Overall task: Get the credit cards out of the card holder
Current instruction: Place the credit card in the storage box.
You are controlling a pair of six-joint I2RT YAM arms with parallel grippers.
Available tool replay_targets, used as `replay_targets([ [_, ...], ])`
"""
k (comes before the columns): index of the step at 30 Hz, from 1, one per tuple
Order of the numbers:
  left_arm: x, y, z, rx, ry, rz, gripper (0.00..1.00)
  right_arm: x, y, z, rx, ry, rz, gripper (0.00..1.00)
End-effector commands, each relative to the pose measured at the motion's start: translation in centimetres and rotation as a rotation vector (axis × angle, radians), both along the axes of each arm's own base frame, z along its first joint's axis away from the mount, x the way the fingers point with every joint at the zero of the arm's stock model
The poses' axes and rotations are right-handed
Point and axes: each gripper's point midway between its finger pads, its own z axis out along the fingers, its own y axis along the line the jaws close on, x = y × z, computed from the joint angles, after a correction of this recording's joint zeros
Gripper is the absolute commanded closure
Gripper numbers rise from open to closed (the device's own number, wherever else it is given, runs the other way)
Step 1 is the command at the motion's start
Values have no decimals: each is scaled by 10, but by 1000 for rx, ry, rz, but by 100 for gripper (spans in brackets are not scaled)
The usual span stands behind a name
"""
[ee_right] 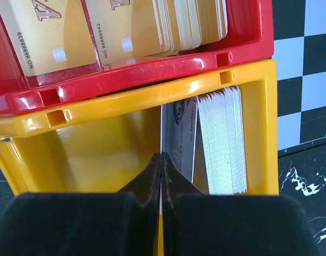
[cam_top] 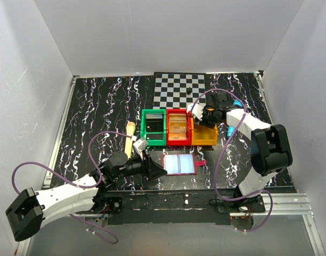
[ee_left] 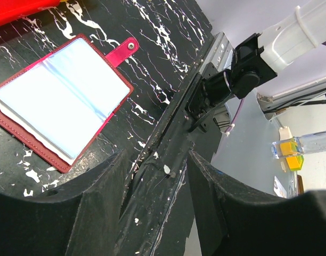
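The card holder (cam_top: 179, 164) lies open on the table in front of the bins, pale blue-grey inside with a dark red border and its strap to the right. The left wrist view shows it at upper left (ee_left: 62, 101). My left gripper (cam_top: 156, 171) hovers just left of it, open, with nothing between its fingers (ee_left: 156, 160). Over the yellow bin (cam_top: 204, 140), my right gripper (cam_top: 198, 113) is shut on a silver credit card (ee_right: 180, 133) held edge-on inside the bin. Several more silver cards (ee_right: 221, 138) lean against that bin's back wall.
Green bin (cam_top: 153, 142), red bin (cam_top: 179, 142) and the yellow bin stand side by side mid-table. Gold cards (ee_right: 51, 32) fill the red bin (ee_right: 125, 74). A checkerboard mat (cam_top: 179, 90) lies behind them. A yellow cylinder (cam_top: 130, 136) lies left of the green bin.
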Motion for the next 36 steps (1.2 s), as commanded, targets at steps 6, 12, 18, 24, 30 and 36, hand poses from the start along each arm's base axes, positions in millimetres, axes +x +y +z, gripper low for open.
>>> replay_targets([
  [6, 1, 1, -1, -1, -4, 4, 51, 18, 5, 17, 24, -53, -42, 94],
  [12, 1, 2, -1, -4, -3, 10, 51, 26, 4, 21, 26, -74, -78, 91],
  [18, 0, 2, -2, -1, -1, 5, 51, 33, 2, 26, 25, -96, -110, 87],
  [24, 0, 2, -2, -1, 0, 7, 51, 36, 3, 29, 33, -100, -118, 61],
  [30, 0, 2, -2, -2, 0, 5, 51, 38, 3, 31, 33, -107, -124, 61],
  [36, 0, 2, -2, -4, -1, 5, 51, 43, 1, 36, 35, -125, -146, 60],
])
